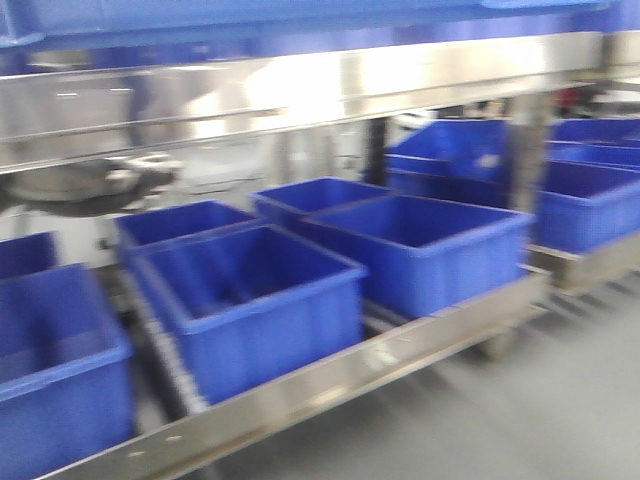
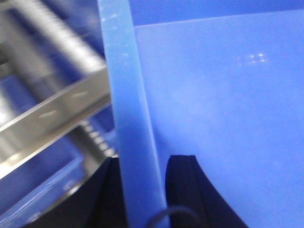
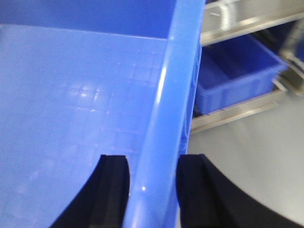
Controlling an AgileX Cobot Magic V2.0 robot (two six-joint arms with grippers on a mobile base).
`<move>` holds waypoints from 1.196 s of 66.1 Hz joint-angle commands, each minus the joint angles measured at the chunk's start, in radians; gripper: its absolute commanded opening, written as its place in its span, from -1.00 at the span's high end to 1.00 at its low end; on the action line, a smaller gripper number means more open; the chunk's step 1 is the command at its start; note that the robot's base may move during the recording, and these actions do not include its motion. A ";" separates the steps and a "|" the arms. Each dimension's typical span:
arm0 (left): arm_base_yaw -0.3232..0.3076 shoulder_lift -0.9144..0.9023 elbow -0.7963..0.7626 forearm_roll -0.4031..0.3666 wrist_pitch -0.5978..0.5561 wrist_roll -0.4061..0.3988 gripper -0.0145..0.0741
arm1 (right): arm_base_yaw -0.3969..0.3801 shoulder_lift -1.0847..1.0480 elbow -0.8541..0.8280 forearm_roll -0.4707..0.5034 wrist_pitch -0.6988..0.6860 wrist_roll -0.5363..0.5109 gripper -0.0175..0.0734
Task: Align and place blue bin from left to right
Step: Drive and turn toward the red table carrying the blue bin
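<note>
L wrist view: the left gripper (image 2: pixel 142 190) straddles one rim of the blue bin (image 2: pixel 228 118). One black finger (image 2: pixel 183 190) is inside the wall and the other outside, both tight against the plastic, so it's clamped on the rim.

R wrist view: the right gripper (image 3: pixel 153 183) pinches another rim of the same bin (image 3: pixel 71 95) the same way, w/ fingers (image 3: pixel 114 185) either side and pressed in. A faint grid pattern shows on the bin's inner floor. The bin thus hangs between the two grippers, held by its rims. A blue band (image 1: pixel 300 15) along the top of the front view is prob. its edge, but blur leaves that unsure.

Front view, blurred: a steel rail (image 1: pixel 350 370) runs diagonally, w/ a roller track (image 1: pixel 170 375) just behind it. On that shelf stand the left shelf bin (image 1: pixel 50 370), centre shelf bin (image 1: pixel 250 300) and right shelf bin (image 1: pixel 420 250), side by side, w/ two rear bins (image 1: pixel 180 225) behind them. Past a steel post (image 1: pixel 525 150), farther right, are the far bins (image 1: pixel 590 200). Grey floor (image 1: pixel 560 410) lies below.
</note>
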 commanded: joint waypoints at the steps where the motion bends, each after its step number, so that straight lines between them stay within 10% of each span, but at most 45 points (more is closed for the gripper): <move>1: -0.011 -0.025 -0.024 -0.055 -0.070 0.012 0.92 | -0.008 -0.011 -0.013 -0.040 -0.092 0.027 0.77; 79: -0.011 -0.025 -0.024 -0.039 -0.070 0.012 0.92 | -0.008 -0.011 -0.013 -0.040 -0.092 0.027 0.77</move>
